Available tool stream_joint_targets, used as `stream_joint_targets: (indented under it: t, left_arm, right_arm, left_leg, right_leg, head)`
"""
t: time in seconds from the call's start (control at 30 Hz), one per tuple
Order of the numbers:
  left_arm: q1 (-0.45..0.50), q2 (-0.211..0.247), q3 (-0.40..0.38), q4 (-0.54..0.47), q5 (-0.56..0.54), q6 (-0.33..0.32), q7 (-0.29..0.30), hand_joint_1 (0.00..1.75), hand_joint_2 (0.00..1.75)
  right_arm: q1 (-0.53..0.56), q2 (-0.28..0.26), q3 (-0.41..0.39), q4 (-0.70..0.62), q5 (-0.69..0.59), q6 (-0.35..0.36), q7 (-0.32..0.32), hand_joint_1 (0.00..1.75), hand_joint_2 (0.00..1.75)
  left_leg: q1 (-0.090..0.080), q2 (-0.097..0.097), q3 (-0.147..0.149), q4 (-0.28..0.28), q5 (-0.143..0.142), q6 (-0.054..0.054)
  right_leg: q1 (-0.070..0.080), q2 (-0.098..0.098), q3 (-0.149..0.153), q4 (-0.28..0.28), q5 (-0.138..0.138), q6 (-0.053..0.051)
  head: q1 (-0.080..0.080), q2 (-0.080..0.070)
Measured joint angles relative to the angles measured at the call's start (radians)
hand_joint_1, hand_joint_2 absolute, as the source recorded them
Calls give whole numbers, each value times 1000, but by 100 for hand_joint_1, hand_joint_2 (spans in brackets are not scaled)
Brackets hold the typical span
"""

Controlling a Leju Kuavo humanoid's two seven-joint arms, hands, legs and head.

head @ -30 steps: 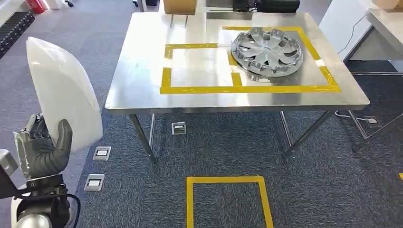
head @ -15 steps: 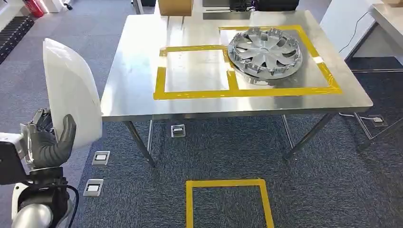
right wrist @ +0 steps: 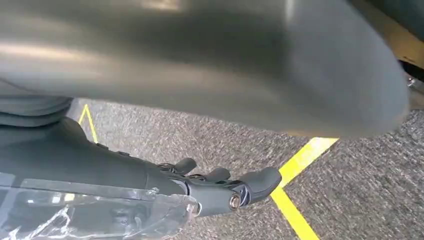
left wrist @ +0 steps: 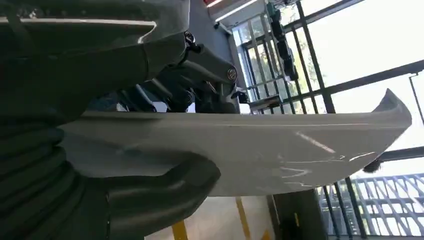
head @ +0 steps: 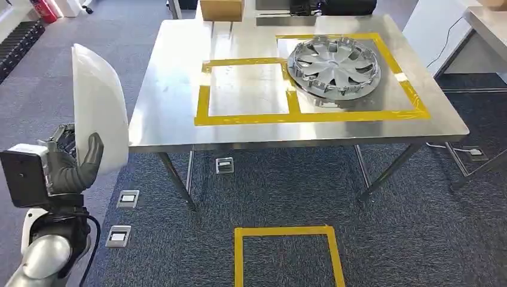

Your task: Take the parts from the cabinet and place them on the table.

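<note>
Left hand (head: 70, 167): thumb (head: 91, 156) pressed on the near face of a white panel (head: 100, 107), darker fingers (head: 60, 139) behind it — the panel is clamped between them at its lower edge and stands upright, raised off the floor, to the left of the table (head: 173, 89) and just beside its left edge; in the left wrist view the same grip shows close up, the thumb (left wrist: 165, 187) curled under the panel (left wrist: 260, 150) and the fingers (left wrist: 200, 82) over its other face, with window bars beyond.

Right hand (right wrist: 220, 187): hangs over grey carpet (right wrist: 350, 190) crossed by a yellow tape line (right wrist: 300, 160); fingers held loosely near one another, slightly curled, nothing between them; whether they are fully closed cannot be told; a blurred grey surface lies across the upper part of that view.

Table: steel top marked with two adjoining yellow tape rectangles; the left rectangle (head: 206, 89) is bare; a silver hubcap (head: 333, 63) lies flat in the right one, its near-left rim overlapping the shared tape strip; a cardboard box (head: 221, 8) stands at the far edge.

Floor — a yellow tape square (head: 287, 230) in front of the table; small metal floor sockets (head: 127, 198) near the left table leg.
</note>
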Motion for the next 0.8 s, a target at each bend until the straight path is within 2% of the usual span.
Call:
stream_joint_targets:
  t: [0.5, 0.8]
  left_arm:
    - [-144, -5, -43, 157, -10, -60, 32, 175, 175]
    - [-253, -33, -87, 265, -24, -106, 35, 175, 175]
  right_arm:
    - [-11, -2, 0, 0, 36, 19, 7, 0, 0]
    - [-19, -2, 0, 0, 58, 33, 7, 0, 0]
  left_leg:
    - [-1, 0, 1, 1, 0, 0]
    - [-1, 0, 2, 1, 0, 0]
  right_leg:
    - [-1, 0, 3, -4, 1, 2]
    - [-1, 0, 4, -5, 1, 2]
  head:
    - [0, 0]
    - [0, 0]
